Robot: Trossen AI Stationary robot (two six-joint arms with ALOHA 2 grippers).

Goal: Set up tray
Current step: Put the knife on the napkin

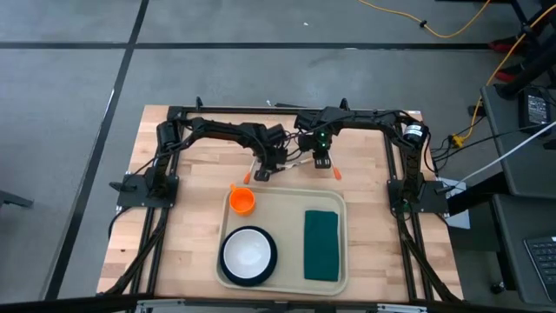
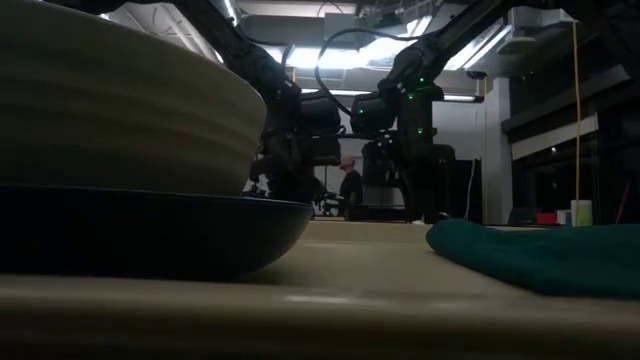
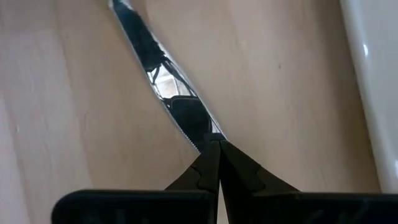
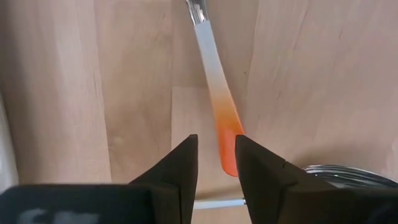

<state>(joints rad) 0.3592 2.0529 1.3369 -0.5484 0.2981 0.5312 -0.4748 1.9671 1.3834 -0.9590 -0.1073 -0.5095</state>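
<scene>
The left end effector sits low over the desk just beyond the tray's far rim, its fingers clenched tight together on the blade of a table knife, which runs out ahead of the tips. The right end effector hangs close beside it, fingers parted a little, with the orange end of a utensil handle lying between and just ahead of the tips; whether the pads actually touch that handle cannot be told. The handle fades from orange to clear towards a metal neck, and the head is out of sight.

The tray lies just nearer the camera than both end effectors, on the desk.

To do this step well, I judge the left arm should lift straight up so the thin blade does not pivot in the pinch, then carry it low over the rim and lay it beside the napkin. The right fingers want centring on the handle before they close, since it lies at a slant to them.

Counted: one tray; on it one orange cup, one white bowl on one dark plate, one green napkin. Off the tray: one orange-handled knife and one other orange-handled utensil.
</scene>
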